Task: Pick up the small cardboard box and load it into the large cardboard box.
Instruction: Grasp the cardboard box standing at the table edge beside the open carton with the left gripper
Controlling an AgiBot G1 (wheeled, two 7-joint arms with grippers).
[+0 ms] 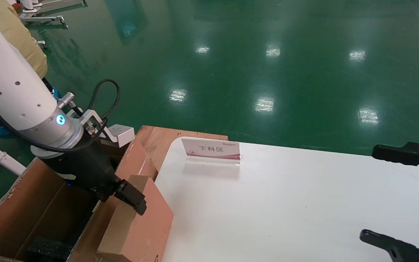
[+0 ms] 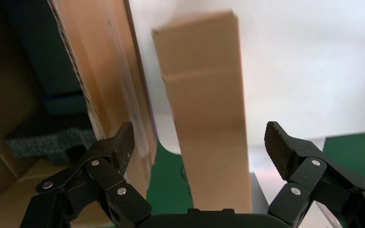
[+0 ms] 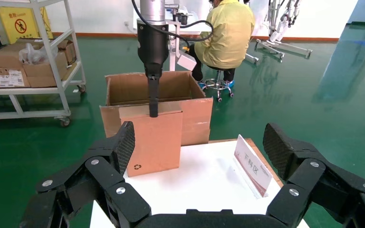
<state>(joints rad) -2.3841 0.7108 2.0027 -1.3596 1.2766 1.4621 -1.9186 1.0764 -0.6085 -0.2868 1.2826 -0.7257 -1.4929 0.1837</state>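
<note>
**Getting the slim carton off the table edge and into the big one**

Standing on its long edge, the small cardboard box is seen at the left edge of the white table, right against the near flap of the large cardboard box. The left gripper is positioned over the top of the slim carton, and in the left wrist view its fingers are spread wide on either side of the narrow tan face, nothing being pinched as far as can be judged. From the right wrist view one finger appears laid against the carton's top edge, but whether it actually touches can't be told.

For the step to be done well, the fingers should probably be centred across the thin dimension before being closed, so the carton isn't twisted. It should then be lifted clear of the flap before being swung over, since that flap sits just beside it and could easily be snagged. A tilted grip would likely let it pivot.

The right gripper is parked at the table's right edge, spread open and empty.

Hard to make out: most of the big carton's inside is blocked by the left arm, only a bit of black foam being visible. The slim carton's bottom edge is cut off in the head view.
</note>
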